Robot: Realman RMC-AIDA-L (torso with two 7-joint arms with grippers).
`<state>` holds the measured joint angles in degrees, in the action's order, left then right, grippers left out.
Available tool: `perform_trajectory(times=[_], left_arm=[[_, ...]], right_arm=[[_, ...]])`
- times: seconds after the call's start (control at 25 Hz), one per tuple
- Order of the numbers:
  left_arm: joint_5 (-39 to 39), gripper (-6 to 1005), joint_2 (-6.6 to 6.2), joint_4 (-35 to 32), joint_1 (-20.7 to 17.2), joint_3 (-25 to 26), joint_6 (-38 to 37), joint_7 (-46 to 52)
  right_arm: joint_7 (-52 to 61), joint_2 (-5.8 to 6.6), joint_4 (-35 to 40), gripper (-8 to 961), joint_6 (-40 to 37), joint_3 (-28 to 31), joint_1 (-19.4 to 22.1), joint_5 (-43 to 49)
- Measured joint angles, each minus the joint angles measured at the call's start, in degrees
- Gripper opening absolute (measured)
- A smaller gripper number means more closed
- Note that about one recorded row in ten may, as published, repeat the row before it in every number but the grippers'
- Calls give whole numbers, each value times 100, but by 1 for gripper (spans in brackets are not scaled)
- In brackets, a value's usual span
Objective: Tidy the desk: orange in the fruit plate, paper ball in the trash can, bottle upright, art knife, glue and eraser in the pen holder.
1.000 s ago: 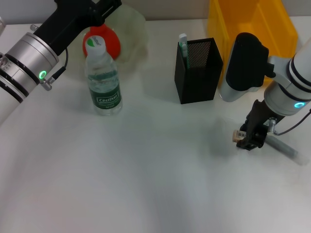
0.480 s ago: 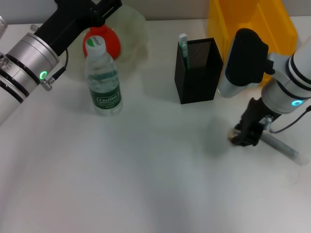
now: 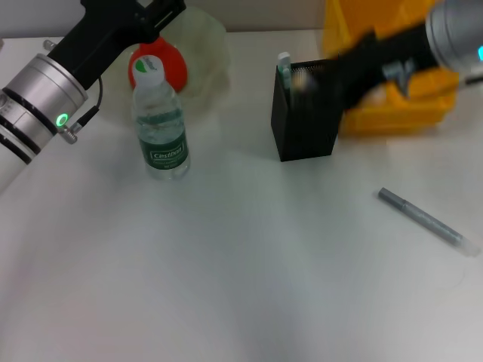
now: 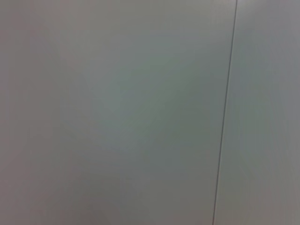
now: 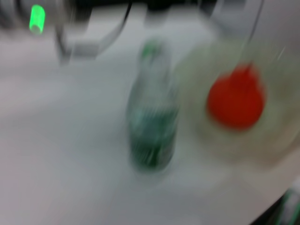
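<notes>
Upright bottle (image 3: 159, 121) cap up, right hand (image 3: 355, 72) blurred over pen holder (image 3: 306, 109), grip unclear

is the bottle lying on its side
No, the bottle stands upright on the desk, cap up, in front of the orange.

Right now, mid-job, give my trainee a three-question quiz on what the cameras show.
1. True or false: the bottle stands upright.
2. Where is the orange? A) in the fruit plate B) in the trash can C) on the bare desk
3. Fill in: a grey pen-like tool lies on the desk on the robot's ____ side.

Key: 1 true. 2 A. 3 right. The right gripper is above the pen holder; the left gripper is by the plate.
</notes>
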<state>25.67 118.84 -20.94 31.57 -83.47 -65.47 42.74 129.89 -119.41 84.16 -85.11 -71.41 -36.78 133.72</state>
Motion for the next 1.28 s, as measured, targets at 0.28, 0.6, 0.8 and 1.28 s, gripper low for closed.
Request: perform_trajectory(times=[0.28,0.6,0.8,1.28], left_arm=[[0,793,-1,-23,-30,4,-59,8],[-61,792,-1,4,-73,8,-77,-12],[-70,792,-1,13,-73,6,-77,-31],[-72,791,0,11,-66,41,-40,-45]], right_arm=[[1097,-4,31,267,689,-624,-529,1085],[1514,-12,-337,275,844,-1052,-668,1684],[1525,-12,-657,280,917,-1060,-665,1704],[1488,-10,-1230,292,1478,-1249,-794,1717]])
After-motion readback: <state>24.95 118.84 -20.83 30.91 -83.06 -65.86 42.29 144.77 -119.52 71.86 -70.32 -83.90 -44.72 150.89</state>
